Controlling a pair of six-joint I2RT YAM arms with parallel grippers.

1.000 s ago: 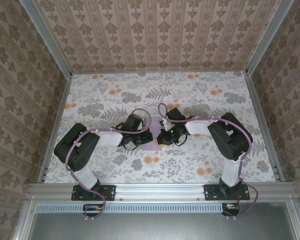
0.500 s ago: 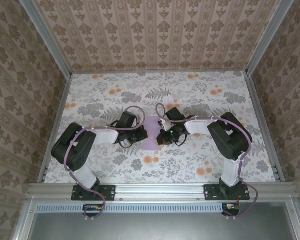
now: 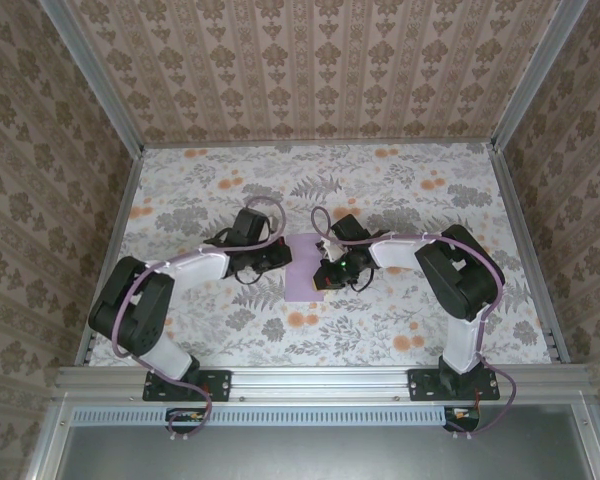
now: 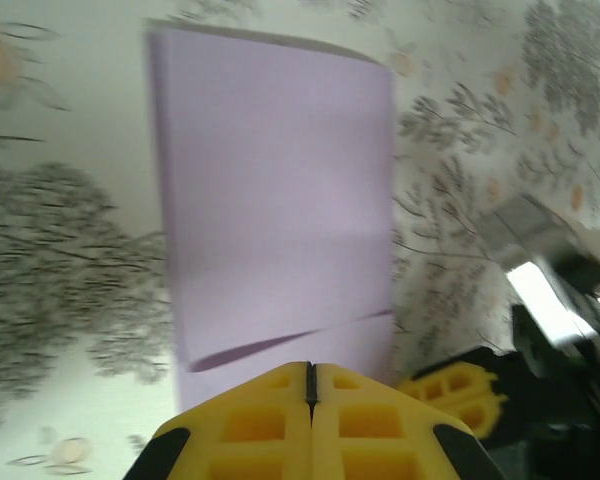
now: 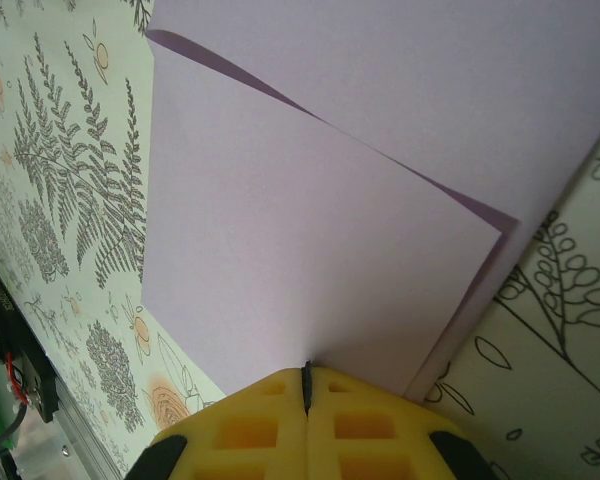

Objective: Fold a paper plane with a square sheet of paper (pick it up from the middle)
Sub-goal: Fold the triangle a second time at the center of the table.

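The square sheet of paper (image 3: 300, 282) lies on the floral cloth at the table's middle as a lilac upright rectangle. In the right wrist view the paper (image 5: 310, 230) has an upper layer lying on a lower one, its edge running diagonally. In the left wrist view the paper (image 4: 275, 180) has a slightly lifted layer near my fingers. My left gripper (image 3: 283, 257) hovers at its left edge, shut with nothing between the fingers (image 4: 311, 367). My right gripper (image 3: 323, 272) is at the paper's right edge, shut, tips (image 5: 307, 372) resting against the upper layer.
The floral tablecloth (image 3: 380, 190) covers the table, closed in by patterned walls and metal posts (image 3: 525, 250). A yellow finger of the right gripper (image 4: 460, 392) shows close beside the paper in the left wrist view.
My left arm has lifted and moved a little to the left and farther from me, its gripper now hovering at the paper's left edge. The right arm and the paper have stayed put.
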